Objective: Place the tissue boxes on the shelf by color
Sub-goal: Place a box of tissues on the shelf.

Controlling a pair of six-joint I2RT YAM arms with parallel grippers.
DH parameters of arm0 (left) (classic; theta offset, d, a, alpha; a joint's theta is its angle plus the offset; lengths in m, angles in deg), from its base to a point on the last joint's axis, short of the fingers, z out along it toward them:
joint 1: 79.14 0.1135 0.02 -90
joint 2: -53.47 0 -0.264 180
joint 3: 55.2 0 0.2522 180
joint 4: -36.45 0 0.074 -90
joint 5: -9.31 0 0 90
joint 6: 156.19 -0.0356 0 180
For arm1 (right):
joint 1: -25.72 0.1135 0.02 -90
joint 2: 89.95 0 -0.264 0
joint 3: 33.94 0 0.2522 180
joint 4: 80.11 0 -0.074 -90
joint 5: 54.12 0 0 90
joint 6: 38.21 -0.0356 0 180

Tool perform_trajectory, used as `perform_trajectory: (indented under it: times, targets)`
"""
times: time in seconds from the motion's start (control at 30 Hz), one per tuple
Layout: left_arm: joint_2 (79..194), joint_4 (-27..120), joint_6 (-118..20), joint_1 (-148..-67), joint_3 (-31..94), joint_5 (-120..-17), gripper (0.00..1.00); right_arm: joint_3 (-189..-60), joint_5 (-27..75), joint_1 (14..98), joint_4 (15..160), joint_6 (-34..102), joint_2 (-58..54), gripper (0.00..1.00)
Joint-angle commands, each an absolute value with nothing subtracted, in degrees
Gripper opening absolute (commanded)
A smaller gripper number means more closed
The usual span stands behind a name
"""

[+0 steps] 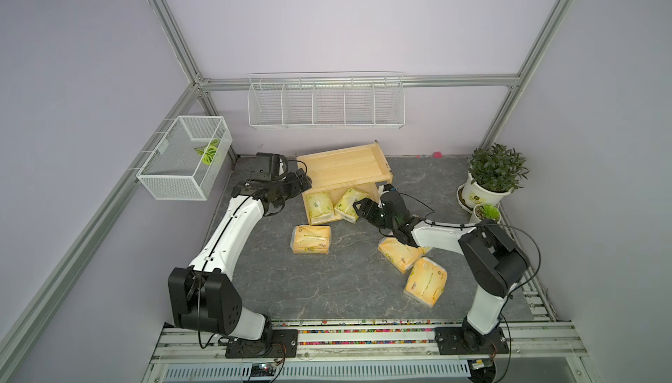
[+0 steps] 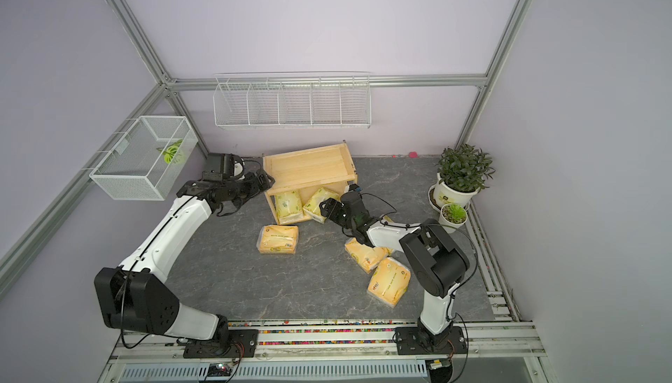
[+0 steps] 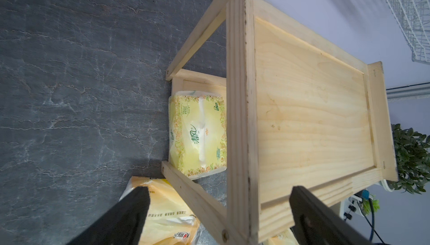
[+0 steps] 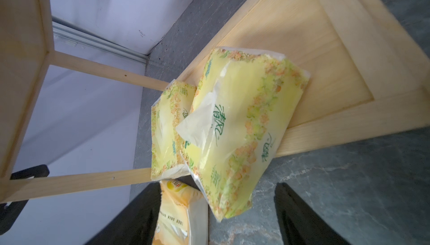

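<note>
The right gripper [image 1: 358, 209], fingers spread, hovers beside the tilted yellow-green tissue pack [image 4: 244, 120] overhanging the lower board of the wooden shelf [image 1: 342, 166] at 12 o'clock on the table [image 1: 345, 290], so a nudge could spill it; the left gripper [image 1: 304, 181] is spread too.

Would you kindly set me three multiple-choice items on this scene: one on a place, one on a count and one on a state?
1. Where on the shelf do the pale yellow-green tissue packs rest?
A. Top board.
B. Lower board.
C. Nowhere; they lie on the floor.

2. How many orange tissue packs lie on the table?
A. One.
B. Five.
C. Three.

3. How does the right gripper stand?
A. Open.
B. Shut on an orange pack.
C. Shut on a shelf leg.

Answers:
1 B, two show under the bare top board.
2 C, three lie in front of the shelf.
3 A, its fingers stand apart and clamp nothing.
</note>
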State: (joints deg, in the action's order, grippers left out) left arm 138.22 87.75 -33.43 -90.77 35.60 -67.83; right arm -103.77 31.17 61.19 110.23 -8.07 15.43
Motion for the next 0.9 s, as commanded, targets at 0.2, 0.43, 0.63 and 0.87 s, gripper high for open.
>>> perform_trajectory:
  times: [0.2, 0.43, 0.63, 0.87]
  targets:
    - [139.2, 86.9, -34.5, -91.2, 35.6, -67.0, 1.00, -102.9, 38.4, 61.7, 126.9, -14.7, 21.8, 0.80]
    - [139.5, 86.0, -34.7, -91.4, 34.3, -65.9, 1.00, -107.3, 37.1, 63.1, 130.0, -15.6, 26.1, 0.79]
    - [139.5, 85.5, -34.9, -91.5, 33.6, -65.4, 1.00, -112.4, 34.8, 63.7, 128.0, -14.5, 29.3, 0.79]
    - [139.0, 85.1, -34.9, -91.6, 33.0, -65.3, 1.00, -109.6, 36.2, 63.8, 128.3, -13.7, 27.3, 0.80]
